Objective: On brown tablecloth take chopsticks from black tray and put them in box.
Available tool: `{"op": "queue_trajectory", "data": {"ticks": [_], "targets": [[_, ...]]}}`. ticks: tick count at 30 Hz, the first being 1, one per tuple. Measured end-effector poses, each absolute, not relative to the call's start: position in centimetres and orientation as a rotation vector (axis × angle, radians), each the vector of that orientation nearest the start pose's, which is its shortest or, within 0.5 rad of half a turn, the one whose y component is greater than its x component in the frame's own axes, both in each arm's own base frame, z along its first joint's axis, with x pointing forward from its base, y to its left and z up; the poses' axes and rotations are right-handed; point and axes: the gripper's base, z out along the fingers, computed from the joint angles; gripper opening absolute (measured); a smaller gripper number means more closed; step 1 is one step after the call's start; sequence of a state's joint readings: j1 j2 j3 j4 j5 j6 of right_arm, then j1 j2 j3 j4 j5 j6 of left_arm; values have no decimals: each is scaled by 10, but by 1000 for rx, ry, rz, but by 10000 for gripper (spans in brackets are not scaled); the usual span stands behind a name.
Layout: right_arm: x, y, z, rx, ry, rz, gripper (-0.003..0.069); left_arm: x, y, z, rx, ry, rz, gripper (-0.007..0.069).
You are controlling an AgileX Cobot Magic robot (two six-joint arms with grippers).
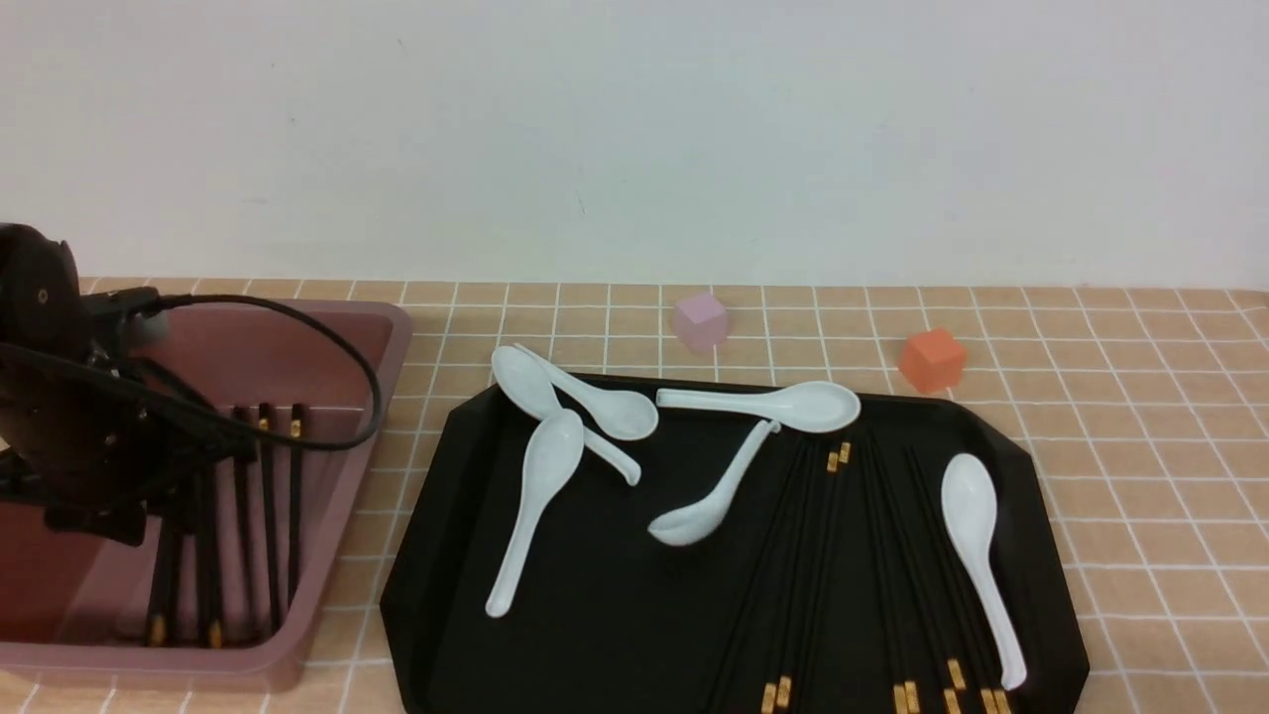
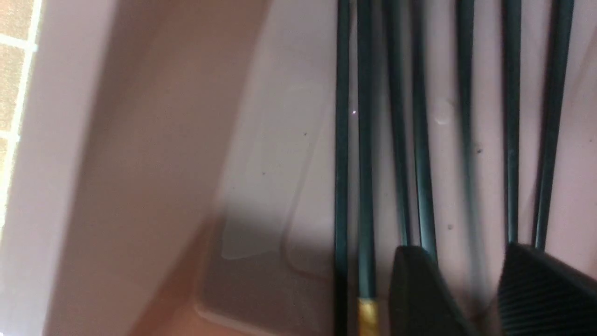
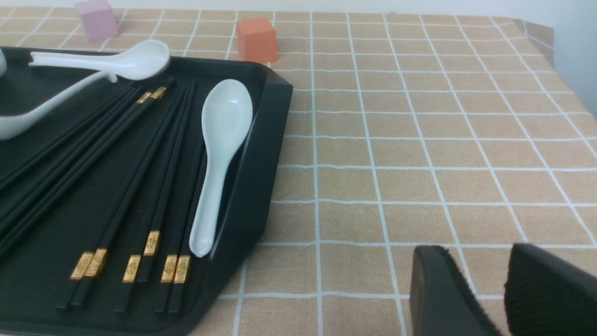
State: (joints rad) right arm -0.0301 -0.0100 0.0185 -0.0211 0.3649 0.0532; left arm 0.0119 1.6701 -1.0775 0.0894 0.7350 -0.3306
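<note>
Slim chopsticks [image 3: 95, 263]; glossy low-rimmed black tray [image 3: 259, 163].

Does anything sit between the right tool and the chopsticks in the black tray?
Yes. A white spoon lies along the black tray's right rim, just beside the outermost chopsticks, on the side facing the right tool. From above, the chopsticks' gold-banded ends look uncovered.

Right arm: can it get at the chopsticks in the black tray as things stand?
Probably yes. The right gripper hangs open over the brown tablecloth just outside the black tray, with the tray's rim and a white spoon between. A white spoon lies alongside the nearest chopsticks and may get nudged.
</note>
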Motion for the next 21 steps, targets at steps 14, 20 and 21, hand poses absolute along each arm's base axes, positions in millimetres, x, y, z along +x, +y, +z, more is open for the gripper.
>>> {"op": "queue_trajectory", "data": {"ticks": [14,20,21], "targets": [[53,-2,175,64,1856,-5,240,258,9,312,-408,2615,0,-13],[53,-2,175,64,1856,-5,240,188,-1,333,-396,2446,-171,-13],[53,-2,175,64,1856,-5,240,175,-4,326,-386,2424,-222,-13]]}}
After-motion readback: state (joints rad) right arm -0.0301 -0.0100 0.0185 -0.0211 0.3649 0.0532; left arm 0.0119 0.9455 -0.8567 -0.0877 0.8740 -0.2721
